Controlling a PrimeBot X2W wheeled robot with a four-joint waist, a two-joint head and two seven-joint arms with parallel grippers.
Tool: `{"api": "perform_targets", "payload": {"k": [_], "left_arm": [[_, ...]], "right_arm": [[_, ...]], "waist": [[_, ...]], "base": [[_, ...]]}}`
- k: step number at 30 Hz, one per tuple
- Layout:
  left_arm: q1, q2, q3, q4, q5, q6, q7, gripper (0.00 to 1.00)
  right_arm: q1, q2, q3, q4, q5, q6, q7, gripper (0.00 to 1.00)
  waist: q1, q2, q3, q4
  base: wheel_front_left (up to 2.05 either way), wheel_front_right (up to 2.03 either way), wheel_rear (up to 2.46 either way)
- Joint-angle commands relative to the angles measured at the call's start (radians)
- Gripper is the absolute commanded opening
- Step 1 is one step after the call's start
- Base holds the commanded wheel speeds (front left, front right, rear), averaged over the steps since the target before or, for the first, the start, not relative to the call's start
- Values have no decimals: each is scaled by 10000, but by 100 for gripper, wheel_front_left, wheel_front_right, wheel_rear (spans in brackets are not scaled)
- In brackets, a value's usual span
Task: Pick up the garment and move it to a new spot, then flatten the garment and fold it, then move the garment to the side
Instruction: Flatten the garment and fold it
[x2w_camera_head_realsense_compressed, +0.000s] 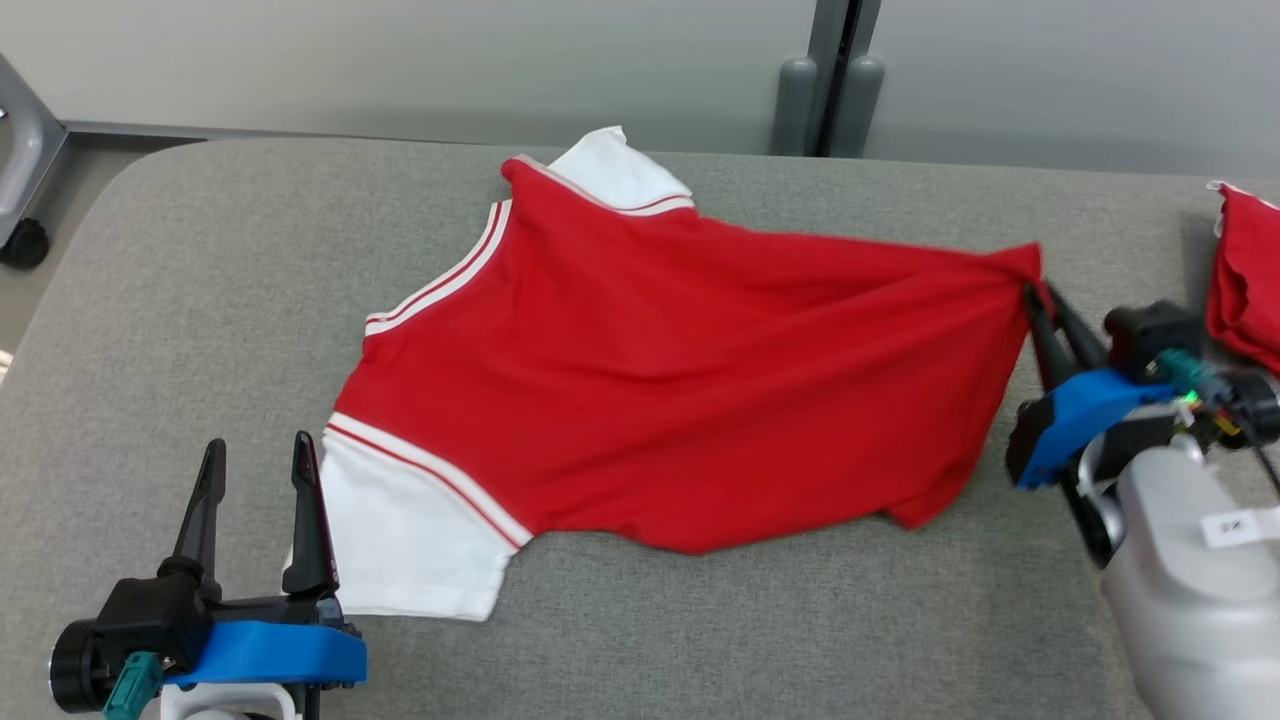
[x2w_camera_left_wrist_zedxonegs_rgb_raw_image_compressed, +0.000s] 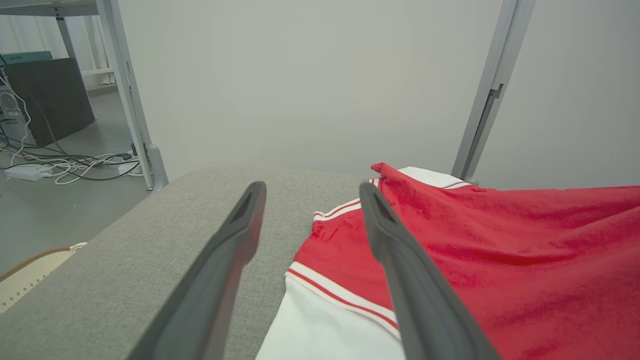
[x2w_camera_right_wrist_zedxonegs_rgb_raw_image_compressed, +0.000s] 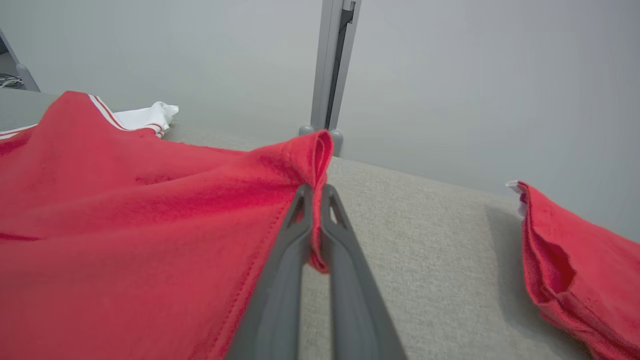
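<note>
On the grey table lies the shirt, spread across the middle with its collar end toward my left. It is red in the body, with white sleeves and thin red-and-white striped trim at the sleeve seams and neck. My right pincer is clamped on one corner of the hem, the fabric bunched between the two fingers. That corner is raised off the table, and long creases fan out from it across the red cloth. The rest of the shirt rests on the surface (rumpled along the near hem).

My left pincer stands with its fingers spread wide and nothing between them, just beside the near sleeve. One finger overlaps the sleeve's edge in the head view; whether it touches I cannot tell.

By count: one shirt with two white sleeves, two pincers, and one other red cloth. That cloth lies folded at the table's right edge, near my right pincer but apart from the shirt.

Behind the table a grey post rises against a pale wall. Off the left end, on the floor, I see a tangle of cables, a dark box and a black wheel.
</note>
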Motion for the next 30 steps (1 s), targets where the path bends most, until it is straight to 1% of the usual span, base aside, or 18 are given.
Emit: {"api": "perform_targets", "payload": {"k": [1,3,5,6,7,8,10,12,13,15,18,24,30], "left_arm": [[-135,-10,29,-22,-45,-15,-22,100],[-232,-18,10,-20,-69,-16,-23,100],[-290,-31,-4,-13,-88,-16,-23,100],[-293,-35,-4,2,-81,-16,-23,100],[-313,-39,5,18,-71,-16,-23,100],[-350,-44,14,34,-76,-16,-23,100],[-408,-51,37,54,-72,-16,-23,100],[-392,-56,94,53,-51,-16,-23,100],[-380,-59,98,67,-42,-15,-23,100],[-307,-62,95,88,8,-15,-22,100],[-135,-54,168,45,39,-15,-23,100],[115,-23,257,5,101,-15,-23,100],[247,10,322,-48,135,-15,-22,100]], "right_arm": [[-270,-127,-116,27,-51,1,-33,0],[-632,-345,-385,204,-218,0,-33,0],[-956,-404,-564,427,-395,1,-32,0],[-1051,-423,-621,555,-472,1,-34,33],[-1163,-433,-643,717,-581,1,-34,58],[-1250,-410,-653,903,-647,1,-34,100],[-1432,-308,-742,973,-711,1,-35,100],[-1299,-184,-918,810,-645,1,-34,100],[-1107,-165,-1001,671,-695,1,-34,100],[-605,78,-1263,273,-586,1,-34,100],[204,381,-1306,-403,-463,1,-34,100],[2147,718,-968,-1633,-202,1,-34,100],[3609,967,-475,-2606,181,1,-34,100]], "waist": [[0,-2,81,76],[0,-2,178,140],[0,-2,261,185],[0,-2,291,199],[0,-2,320,203],[0,-2,339,203],[0,-2,349,185],[0,-2,298,94],[0,-2,256,45],[0,-2,137,-59],[0,-2,-10,-228],[0,-2,-269,-473],[0,-2,-308,-599]], "base": [[0,0,0],[0,0,0],[0,0,0],[0,0,0],[0,0,0],[0,0,0],[0,0,0],[0,0,0],[0,0,0],[0,0,0],[0,0,0],[0,0,0],[0,0,0]]}}
